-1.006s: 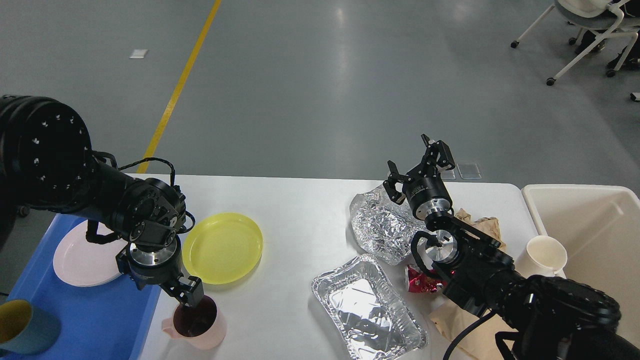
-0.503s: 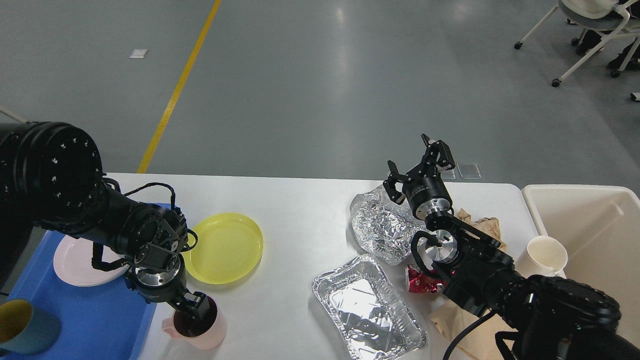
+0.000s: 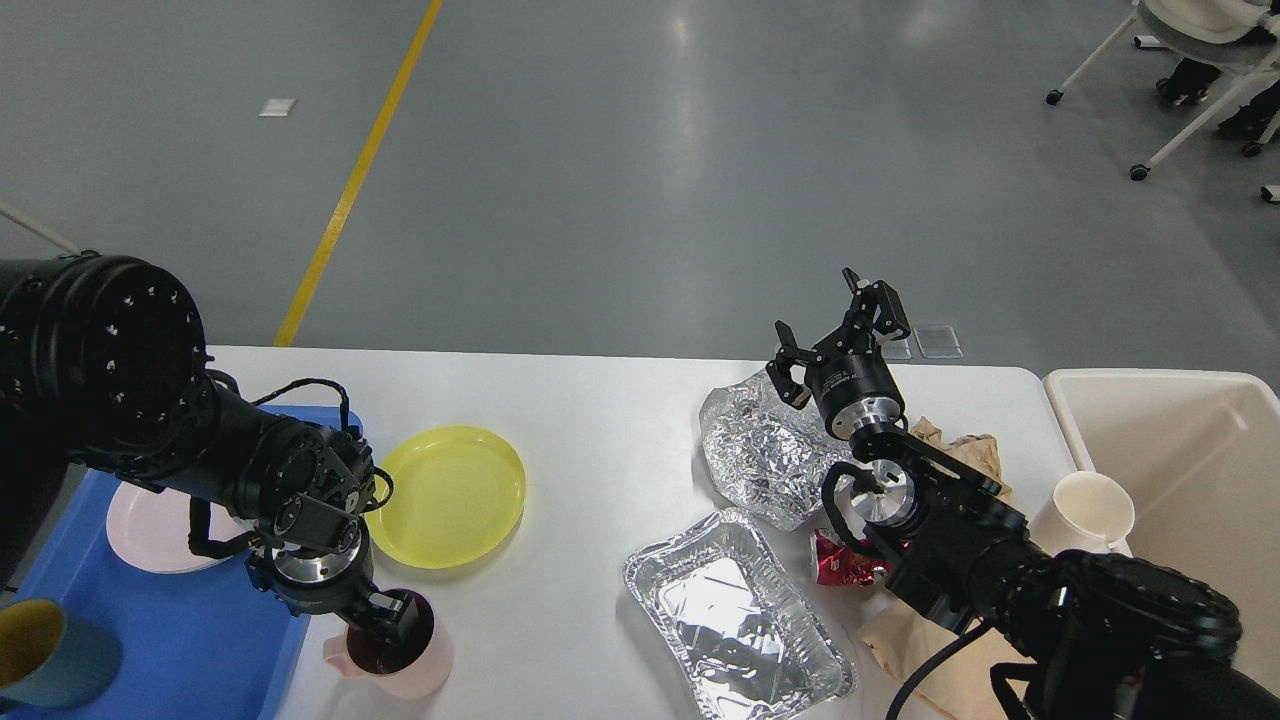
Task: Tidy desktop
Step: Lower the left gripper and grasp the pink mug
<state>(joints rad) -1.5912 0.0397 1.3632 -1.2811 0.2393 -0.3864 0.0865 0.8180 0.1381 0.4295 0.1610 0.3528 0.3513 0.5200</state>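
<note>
The white desktop (image 3: 600,420) carries a yellow plate (image 3: 445,495), a pink cup (image 3: 400,660), crumpled foil (image 3: 760,455), a foil tray (image 3: 735,615), a red wrapper (image 3: 845,562), brown paper (image 3: 965,450) and a white paper cup (image 3: 1090,510). My left gripper (image 3: 393,620) points down into the pink cup's mouth at the near left. Its fingers are dark and cannot be told apart. My right gripper (image 3: 833,325) is open and empty, raised over the crumpled foil near the far edge.
A blue tray (image 3: 200,640) at the left holds a pink plate (image 3: 145,525) and a blue-and-yellow cup (image 3: 45,655). A cream bin (image 3: 1180,470) stands at the right, beside the paper cup. My right arm covers the near right of the table.
My left gripper has lowered and shifted slightly toward me, from just above the pink cup's rim down into its mouth. The right arm has not moved.
</note>
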